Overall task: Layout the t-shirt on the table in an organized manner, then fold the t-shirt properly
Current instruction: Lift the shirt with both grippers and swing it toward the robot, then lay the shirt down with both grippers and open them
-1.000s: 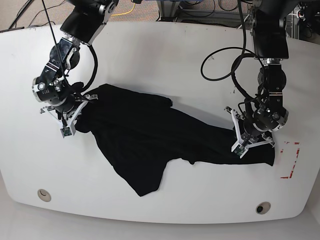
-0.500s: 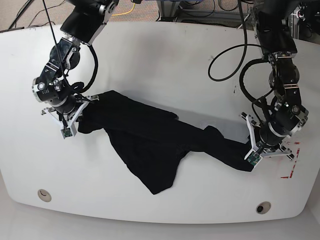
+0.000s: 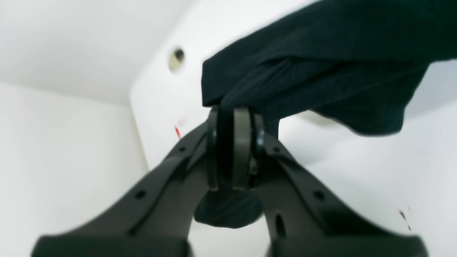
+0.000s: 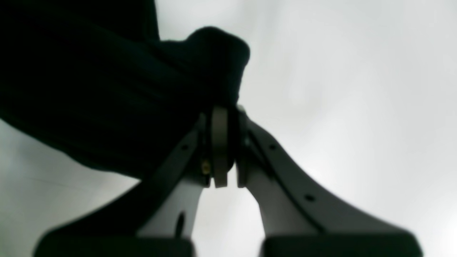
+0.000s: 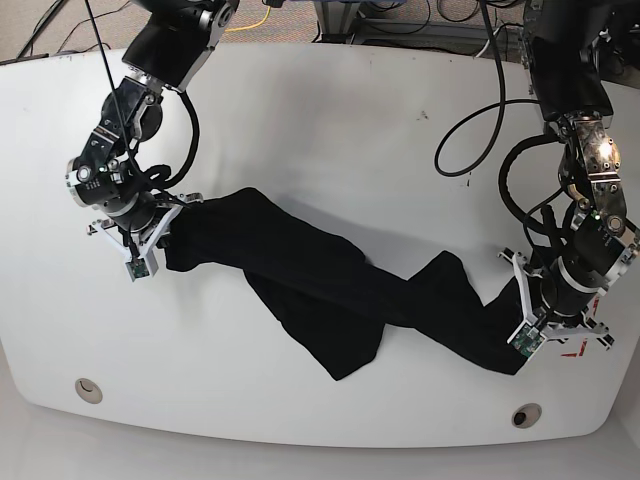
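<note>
Two grips are set: my right gripper (image 5: 160,232) is clamped on the t-shirt (image 5: 330,290) at frame left, my left gripper (image 5: 528,325) clamped at lower right. I judge layout unfinished: cloth spans the table (image 5: 330,130) as a bunched diagonal band. Flattening and every fold remain.

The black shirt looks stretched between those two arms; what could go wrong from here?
1. The t-shirt is pulled into a twisted rope, not flat; setting it down now would likely leave it bunched.
2. The left gripper pinches only a small fold, so the cloth might slip free.
3. That gripper sits near the table edge, so the cloth could end up hanging off.
</note>
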Controlling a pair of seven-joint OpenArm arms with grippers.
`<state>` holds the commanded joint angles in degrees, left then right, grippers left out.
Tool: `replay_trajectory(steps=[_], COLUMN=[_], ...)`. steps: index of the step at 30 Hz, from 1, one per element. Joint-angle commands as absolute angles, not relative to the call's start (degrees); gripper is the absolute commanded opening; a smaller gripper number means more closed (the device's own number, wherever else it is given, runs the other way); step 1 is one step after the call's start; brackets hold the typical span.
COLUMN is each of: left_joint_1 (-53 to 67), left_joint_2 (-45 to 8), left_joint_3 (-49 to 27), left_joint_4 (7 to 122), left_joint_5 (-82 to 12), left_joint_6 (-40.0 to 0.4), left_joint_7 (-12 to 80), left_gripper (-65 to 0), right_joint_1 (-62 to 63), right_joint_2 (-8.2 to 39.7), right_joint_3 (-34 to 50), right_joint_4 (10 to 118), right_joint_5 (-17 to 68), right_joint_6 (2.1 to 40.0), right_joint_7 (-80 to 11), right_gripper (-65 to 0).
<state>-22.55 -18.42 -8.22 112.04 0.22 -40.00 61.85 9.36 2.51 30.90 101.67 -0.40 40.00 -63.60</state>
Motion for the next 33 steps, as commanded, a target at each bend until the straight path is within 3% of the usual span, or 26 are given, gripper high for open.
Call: replay_trajectory(steps=[18,24,33], left_joint_1=[-35.21,-41.8,-51.3], left_joint_2=[-16.75,-16.57,-15.16], left_joint_3=[-8.13,-7.96,-5.93], left_joint_4=[111.96,111.78,108.44], left_joint_5=[0.4,0.4,0.57], left_joint_6=[-40.0,-40.0,-40.0], left_joint_7=[62.11,62.02,62.02], left_gripper=[-64.7,-64.7,-64.6], right_joint_1=[27.65,35.38,45.41], right_joint_2=[11.74,15.96,18.51], right_joint_3=[30.46,25.8,17.1], right_joint_4=[104.04,104.04,103.6], right_joint_5=[-0.13,-0.13,-0.48], right_joint_6=[40.0,40.0,40.0], right_joint_7=[-65.98,-66.07,-66.15], right_gripper=[-62.8,-62.8,-62.8])
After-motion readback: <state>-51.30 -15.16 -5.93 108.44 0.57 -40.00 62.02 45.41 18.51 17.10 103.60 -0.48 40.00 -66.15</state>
